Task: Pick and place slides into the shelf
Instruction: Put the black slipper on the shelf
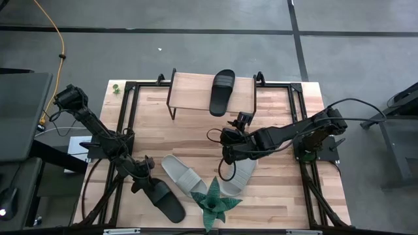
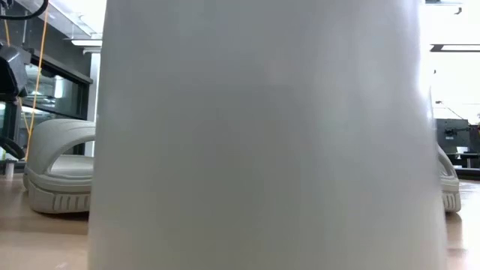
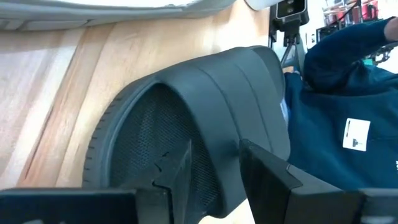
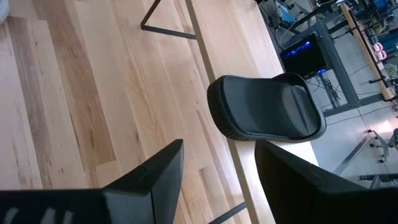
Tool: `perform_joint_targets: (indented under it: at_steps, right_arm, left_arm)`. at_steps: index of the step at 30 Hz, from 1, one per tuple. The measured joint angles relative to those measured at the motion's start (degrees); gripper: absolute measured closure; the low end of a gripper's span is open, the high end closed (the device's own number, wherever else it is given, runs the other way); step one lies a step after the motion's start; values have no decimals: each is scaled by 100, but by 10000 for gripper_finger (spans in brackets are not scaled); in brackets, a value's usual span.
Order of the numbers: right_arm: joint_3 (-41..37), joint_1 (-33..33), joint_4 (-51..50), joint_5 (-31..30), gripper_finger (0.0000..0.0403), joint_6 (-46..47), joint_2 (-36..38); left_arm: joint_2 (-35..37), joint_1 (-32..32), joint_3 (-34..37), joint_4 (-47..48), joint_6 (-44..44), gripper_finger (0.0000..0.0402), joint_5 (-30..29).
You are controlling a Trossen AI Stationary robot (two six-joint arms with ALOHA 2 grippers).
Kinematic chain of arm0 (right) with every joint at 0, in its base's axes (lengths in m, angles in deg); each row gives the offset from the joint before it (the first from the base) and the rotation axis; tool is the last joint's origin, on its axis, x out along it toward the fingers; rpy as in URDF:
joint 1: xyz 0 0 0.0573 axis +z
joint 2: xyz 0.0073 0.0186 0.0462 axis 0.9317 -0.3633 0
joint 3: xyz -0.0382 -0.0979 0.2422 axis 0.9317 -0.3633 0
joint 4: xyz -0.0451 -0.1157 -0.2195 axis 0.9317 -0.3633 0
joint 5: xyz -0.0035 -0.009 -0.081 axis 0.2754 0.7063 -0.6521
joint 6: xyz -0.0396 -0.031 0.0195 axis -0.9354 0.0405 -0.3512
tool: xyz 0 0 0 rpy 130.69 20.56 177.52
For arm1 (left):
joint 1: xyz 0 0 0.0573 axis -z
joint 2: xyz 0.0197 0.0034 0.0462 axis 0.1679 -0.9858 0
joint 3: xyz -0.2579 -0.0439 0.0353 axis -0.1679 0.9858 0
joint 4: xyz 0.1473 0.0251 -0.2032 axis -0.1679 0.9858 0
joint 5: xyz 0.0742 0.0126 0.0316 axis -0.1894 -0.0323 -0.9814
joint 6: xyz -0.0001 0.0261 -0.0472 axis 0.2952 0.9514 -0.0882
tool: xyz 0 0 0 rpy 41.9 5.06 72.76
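The worktop (image 1: 274, 104) carries the shelf (image 1: 192, 88) at its far edge, and one black slide (image 1: 222, 91) is already laid on it, while two pale slides (image 1: 185, 175) and a second black slide (image 1: 163, 199) are left near the front. The left hand (image 1: 145, 177) is part open at that black slide's strap, so it is judged that a grip, a lift and a carry to the shelf are called for next. The right hand (image 1: 230, 136) is held part open and empty between the shelf and the pale slides.
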Motion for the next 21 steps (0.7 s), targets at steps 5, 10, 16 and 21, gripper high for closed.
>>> perform_joint_targets:
  at_steps: [5, 10, 16, 21]
  right_arm:
    - [0, 0, 21, 2, 212, -43, 0]
    - [0, 0, 37, 2, 212, -43, 0]
    - [0, 0, 37, 2, 212, -43, 0]
    - [0, 0, 37, 2, 212, -43, 0]
  left_arm:
    - [-47, 0, 0, -261, 24, 277, 8]
    - [-47, 0, 0, -343, 30, 277, 4]
    - [-47, 0, 0, -343, 36, 277, 2]
    - [-47, 0, 0, -343, 36, 277, -21]
